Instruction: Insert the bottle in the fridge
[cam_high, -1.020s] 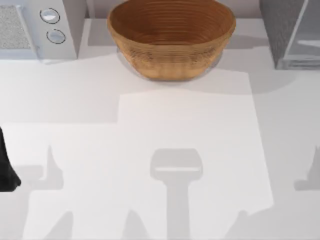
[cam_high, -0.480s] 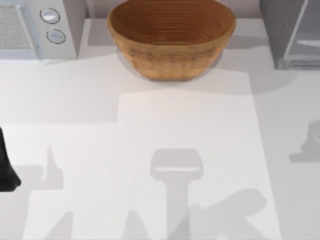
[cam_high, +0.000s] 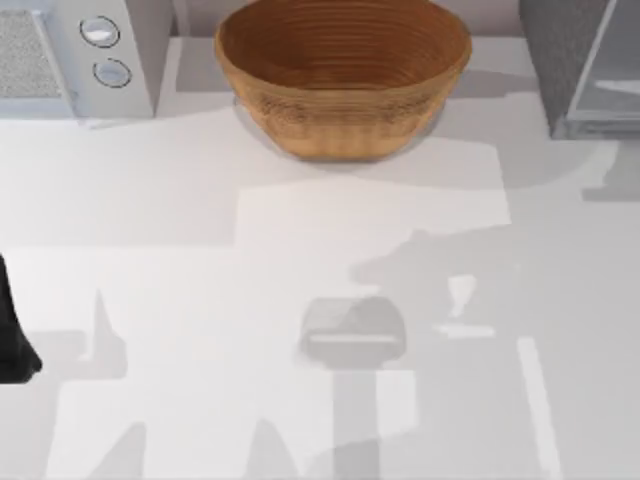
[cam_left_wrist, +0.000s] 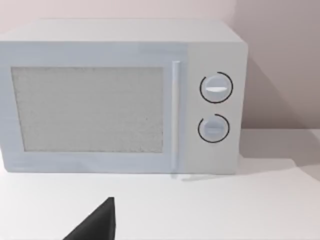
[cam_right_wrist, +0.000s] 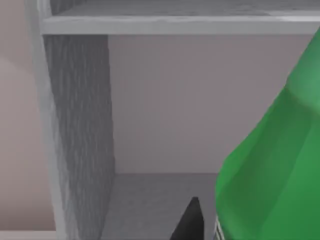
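In the right wrist view the green bottle (cam_right_wrist: 270, 170) looms close, off the ground, with a dark fingertip (cam_right_wrist: 191, 220) of my right gripper pressed beside it. Behind it is the open inside of the fridge: a grey textured side wall (cam_right_wrist: 80, 125), a shelf (cam_right_wrist: 175, 22) overhead and a grey floor. From above, the fridge (cam_high: 560, 60) stands at the back right corner of the table, its front open. My left arm (cam_high: 12, 340) sits parked at the left edge.
A large woven basket (cam_high: 342, 70) stands at the back middle. A light grey microwave (cam_high: 70, 55) with two round knobs fills the back left corner, also faced by the left wrist camera as the microwave (cam_left_wrist: 120, 95). Arm shadows lie across the white table (cam_high: 200, 200).
The right arm's shadow has swept from the table's lower right up toward the fridge. The left arm has stayed put.
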